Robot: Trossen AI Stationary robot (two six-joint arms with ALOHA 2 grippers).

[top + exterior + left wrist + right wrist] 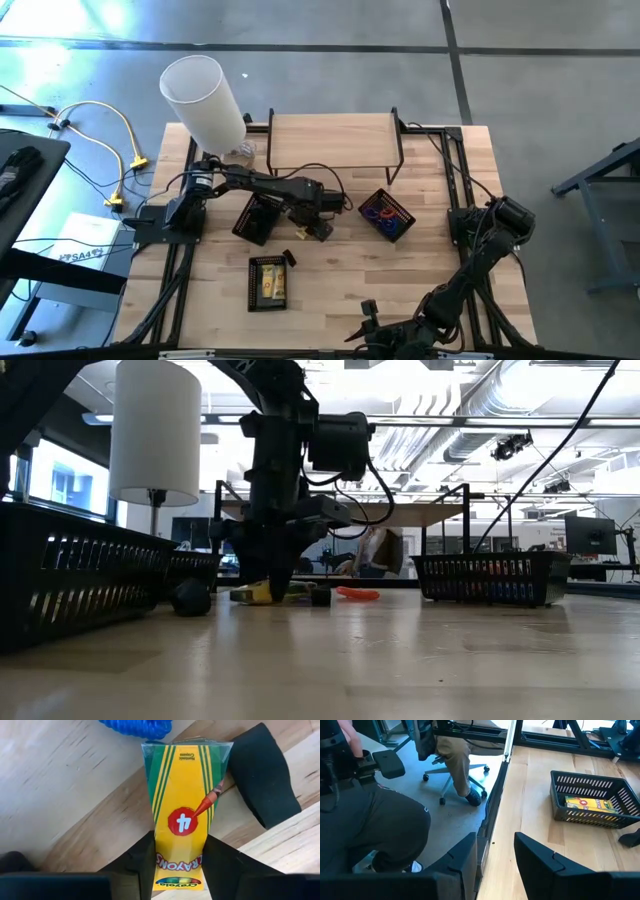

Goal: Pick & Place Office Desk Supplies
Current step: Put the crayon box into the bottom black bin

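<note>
A yellow crayon packet [182, 795] lies flat on the wooden table near its middle, and my left gripper [180, 854] is shut on it, pointing straight down [305, 230]. A blue loop band [137, 727] lies just beyond the packet's end. A black clip-like piece [262, 775] lies beside it. In the low view a red band [357, 593] and a small black piece [320, 597] lie next to the gripper [278, 590]. My right gripper [495, 857] waits open at the table's near edge [366, 325], holding nothing. My left gripper pinches the packet's two long sides [159, 851] between its two fingers, close to the end with the brand print. The fingers come from above, pointing down, and lie across the packet. The packet rests flat on the table.
A black basket [268, 283] with yellow packets stands near the front, seen also in the right wrist view [595, 802]. A basket [386, 216] with coloured loops stands right of centre, a dark basket [256, 216] to the left. A wooden shelf [335, 140] and white cylinder [205, 98] stand behind.
</note>
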